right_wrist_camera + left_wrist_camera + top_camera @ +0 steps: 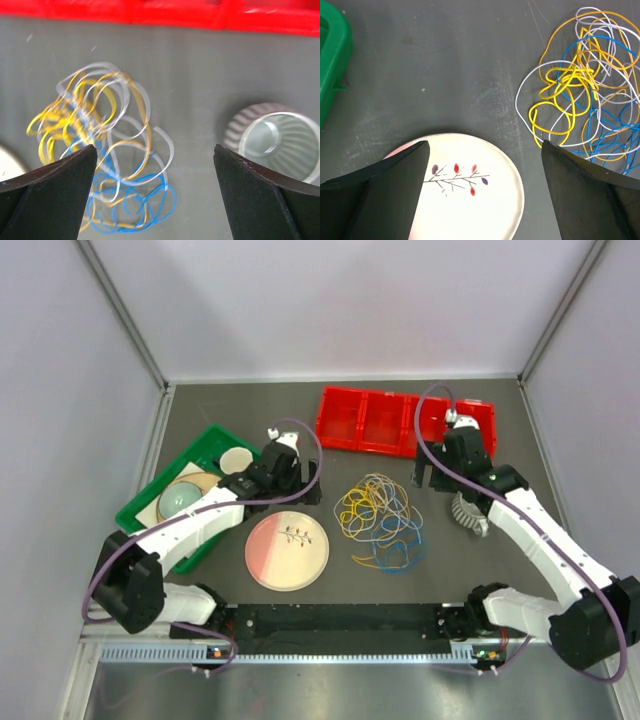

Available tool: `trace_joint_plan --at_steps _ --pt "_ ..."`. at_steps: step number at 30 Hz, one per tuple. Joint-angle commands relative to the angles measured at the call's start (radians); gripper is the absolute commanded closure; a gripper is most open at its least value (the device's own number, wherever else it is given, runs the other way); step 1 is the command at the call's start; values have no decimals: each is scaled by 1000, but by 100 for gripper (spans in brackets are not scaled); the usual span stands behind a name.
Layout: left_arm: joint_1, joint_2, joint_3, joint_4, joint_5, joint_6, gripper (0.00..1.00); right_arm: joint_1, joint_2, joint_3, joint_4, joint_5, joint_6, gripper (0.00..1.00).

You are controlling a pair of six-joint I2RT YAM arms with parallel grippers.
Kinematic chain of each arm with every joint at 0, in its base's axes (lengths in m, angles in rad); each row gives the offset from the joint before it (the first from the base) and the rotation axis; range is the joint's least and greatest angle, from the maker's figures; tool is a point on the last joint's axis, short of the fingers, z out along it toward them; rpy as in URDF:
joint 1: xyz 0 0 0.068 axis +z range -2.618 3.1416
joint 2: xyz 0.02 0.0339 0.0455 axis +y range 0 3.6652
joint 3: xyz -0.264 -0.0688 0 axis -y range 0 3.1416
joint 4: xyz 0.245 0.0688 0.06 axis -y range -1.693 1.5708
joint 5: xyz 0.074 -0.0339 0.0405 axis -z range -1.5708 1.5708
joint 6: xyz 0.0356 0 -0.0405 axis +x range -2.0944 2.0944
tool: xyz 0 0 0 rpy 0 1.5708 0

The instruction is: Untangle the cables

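Four fingers [380,195]; one plate [480,205]; one tangle of cables [570,77]

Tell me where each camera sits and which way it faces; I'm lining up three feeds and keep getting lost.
Top external: above and behind the bases, looking down at the table; left arm and right arm show, the cables between them.
Left wrist: on the left arm, looking down at the plate; the open left gripper frames it.
Right wrist: on the right arm, looking down at the cables and the cup; the open right gripper shows.
Shared: both wrist views catch the cables.
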Motion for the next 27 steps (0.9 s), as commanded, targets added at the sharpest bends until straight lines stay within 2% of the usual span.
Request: trace_joint_plan --at_steps 1,5,8,9,11,12,22,25,26,27 --pt "-10 6 13 34 39 -10 1 34 -80 -63 110 -196 -28 1" --pt "-16 41 13 61 66 -20 1 109 -62 -98 130 -226 -34 2" --pt "-42 79 45 37 39 -11 1 123 -23 -121 146 -229 -28 12" --pt "-49 88 71 23 22 -4 1 131 9 -121 146 -228 -29 22" --pt "-57 121 109 -24 17 3 1 137 38 -118 152 -216 -29 31" --pt "-59 128 116 -32 20 2 1 137 68 -117 158 -217 -31 40" --pt "-73 136 107 -15 48 -12 1 137 217 -95 244 -179 -32 56" --pt "-73 136 110 -14 54 -9 1 137 233 -93 259 -180 -26 72" --pt "-74 138 110 -12 59 -11 1 137 233 -95 264 -188 -24 79" --pt "-76 136 110 -11 65 -11 1 137 231 -97 270 -199 -24 92"
